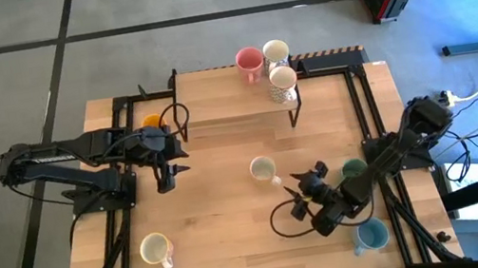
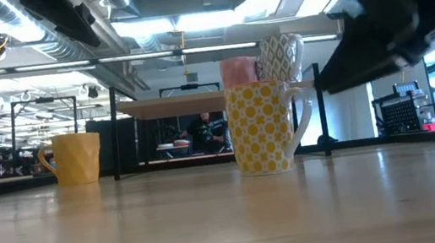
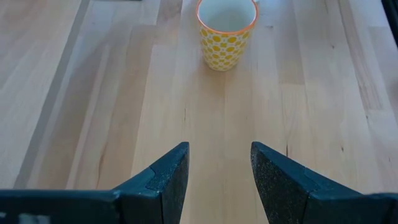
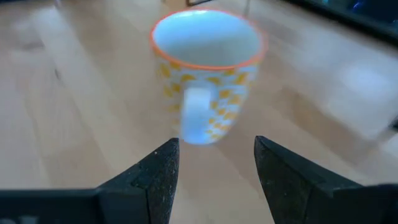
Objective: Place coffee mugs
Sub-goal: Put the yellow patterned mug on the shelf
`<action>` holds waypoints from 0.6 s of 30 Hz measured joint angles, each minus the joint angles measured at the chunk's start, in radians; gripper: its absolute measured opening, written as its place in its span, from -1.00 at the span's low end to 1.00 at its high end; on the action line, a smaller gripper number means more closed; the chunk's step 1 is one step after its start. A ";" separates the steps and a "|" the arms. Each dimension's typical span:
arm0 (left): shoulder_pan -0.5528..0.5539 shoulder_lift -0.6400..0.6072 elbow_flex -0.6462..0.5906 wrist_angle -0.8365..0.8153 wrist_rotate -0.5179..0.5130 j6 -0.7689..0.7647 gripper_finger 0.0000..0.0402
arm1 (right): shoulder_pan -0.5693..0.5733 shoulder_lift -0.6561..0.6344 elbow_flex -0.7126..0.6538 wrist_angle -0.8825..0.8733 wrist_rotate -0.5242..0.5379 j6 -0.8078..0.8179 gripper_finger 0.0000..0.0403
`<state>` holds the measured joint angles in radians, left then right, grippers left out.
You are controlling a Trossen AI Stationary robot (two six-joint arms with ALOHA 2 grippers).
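Observation:
A white mug with yellow dots and an orange rim (image 1: pixel 264 168) stands upright on the table's middle; it also shows in the low view (image 2: pixel 265 127). My right gripper (image 4: pixel 216 162) is open just short of it, its fingers level with the mug's white handle (image 4: pixel 196 115), which faces them. From above, that gripper (image 1: pixel 295 194) is right of the mug. My left gripper (image 3: pixel 219 168) hangs open above the table at the left (image 1: pixel 176 176), pointing toward the same mug (image 3: pixel 227 31) from farther off. Neither gripper touches anything.
A pink mug (image 1: pixel 249 60), a white mug (image 1: pixel 276 51) and a patterned mug (image 1: pixel 283 84) stand on a raised shelf at the far edge. An orange-yellow mug (image 1: pixel 152 122) sits behind my left arm. A green mug (image 1: pixel 354 171), a light blue mug (image 1: pixel 369 236) and a cream mug (image 1: pixel 155 250) stand elsewhere.

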<state>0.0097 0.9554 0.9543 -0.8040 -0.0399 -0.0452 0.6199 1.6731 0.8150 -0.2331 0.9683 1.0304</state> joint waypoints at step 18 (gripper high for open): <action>0.000 0.000 0.000 0.004 0.000 0.002 -0.17 | -0.098 0.157 0.001 0.345 -0.026 -0.186 -0.39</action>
<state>0.0097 0.9554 0.9539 -0.8001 -0.0396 -0.0429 0.5220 1.8299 0.8158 0.1114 0.9425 0.8447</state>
